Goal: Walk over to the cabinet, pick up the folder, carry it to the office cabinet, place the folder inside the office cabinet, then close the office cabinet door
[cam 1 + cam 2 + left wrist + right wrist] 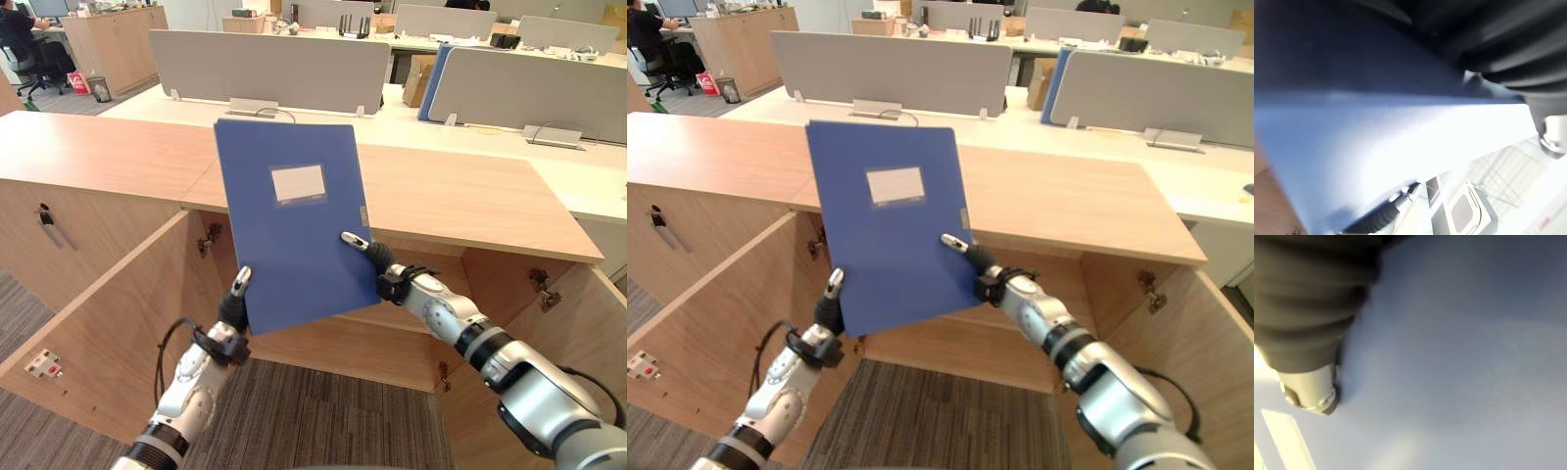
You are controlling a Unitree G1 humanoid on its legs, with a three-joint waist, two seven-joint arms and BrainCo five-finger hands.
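Holding item: blue folder (294, 225), raised upright in the air with a slight tilt, front face toward the head camera. It is in front of the cabinet's opening and touches neither cabinet nor floor.

- White label (298, 183): on the folder's front face, toward 12 o'clock.
- Left robot hand (233, 305): at the folder's 7 o'clock corner. Its thumb lies on the front face but the hand is opening; the fingers are behind the cover, hidden.
- Right robot hand (377, 259): at the folder's 4 o'clock edge, thumb pressed on the front face in a pinch, fingers likewise hidden behind it.
- Wooden cabinet (470, 211): low, directly behind the folder, both doors swung open.
- Left door (108, 323): at 8 o'clock.
- Right door (578, 343): at 4 o'clock, hinge (544, 289) on its inner side.
- Worktop (411, 122): pale, beyond the cabinet at 12 o'clock, carrying grey dividers (265, 69).
- Person (20, 34): seated far off at 10 o'clock.
- Carpet (323, 411): grey, at 6 o'clock.
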